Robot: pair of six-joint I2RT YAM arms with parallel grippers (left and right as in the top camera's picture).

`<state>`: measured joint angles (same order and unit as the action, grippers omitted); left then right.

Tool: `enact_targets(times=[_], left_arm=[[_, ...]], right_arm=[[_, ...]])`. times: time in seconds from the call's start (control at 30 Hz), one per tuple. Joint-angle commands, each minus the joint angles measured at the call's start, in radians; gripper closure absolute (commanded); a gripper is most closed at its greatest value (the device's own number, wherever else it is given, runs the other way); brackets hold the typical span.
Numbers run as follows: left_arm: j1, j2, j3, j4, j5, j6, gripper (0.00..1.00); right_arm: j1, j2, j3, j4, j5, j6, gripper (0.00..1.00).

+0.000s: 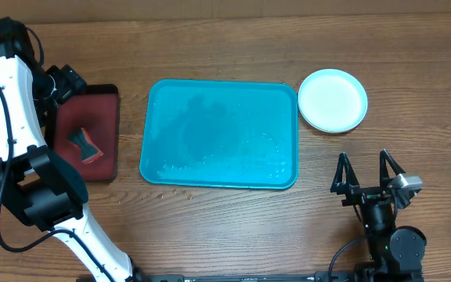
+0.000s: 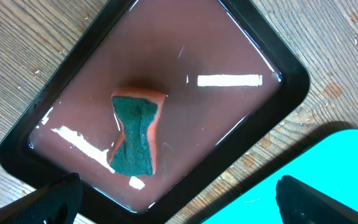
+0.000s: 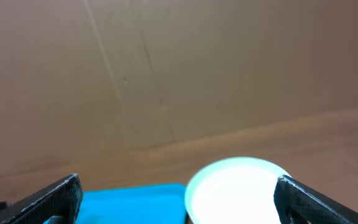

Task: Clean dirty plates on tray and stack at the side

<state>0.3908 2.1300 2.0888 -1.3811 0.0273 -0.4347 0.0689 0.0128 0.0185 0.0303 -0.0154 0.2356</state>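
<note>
— So why's the tray (image 1: pixel 218 133) bare?
— Plates (image 1: pixel 333 100) sit beside it on the counter (likely stacked; one shows). Sponge (image 2: pixel 137 132) lies in the red tray (image 2: pixel 216 50) under the left gripper (image 2: pixel 179 199), jaws spread; right gripper (image 1: pixel 364 176) is moving, jaws spread too.

One blue tray (image 1: pixel 221 135), one dark red tray (image 1: pixel 104 117), one sponge (image 1: pixel 84 146). One plate (image 1: pixel 333 100) showed on top; any beneath it couldn't be counted. Two grippers were up: left gripper (image 2: pixel 179 194), right gripper (image 1: pixel 364 171).
</note>
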Motion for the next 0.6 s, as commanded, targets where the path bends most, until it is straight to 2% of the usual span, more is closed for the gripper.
enact_targets(times=[0.0,0.07,0.57], left_arm=[[0.001,-0.006,0.014,-0.002,0.007,0.008,0.00],[0.001,-0.006,0.014,-0.002,0.007,0.008,0.00],[0.001,-0.006,0.014,-0.002,0.007,0.008,0.00]], right_arm=[[-0.008,-0.011,-0.011,-0.047,0.034,0.001,0.00],[-0.008,-0.010,-0.011,-0.120,0.034,0.002,0.00],[-0.008,-0.003,-0.010,-0.115,0.014,0.001,0.00]])
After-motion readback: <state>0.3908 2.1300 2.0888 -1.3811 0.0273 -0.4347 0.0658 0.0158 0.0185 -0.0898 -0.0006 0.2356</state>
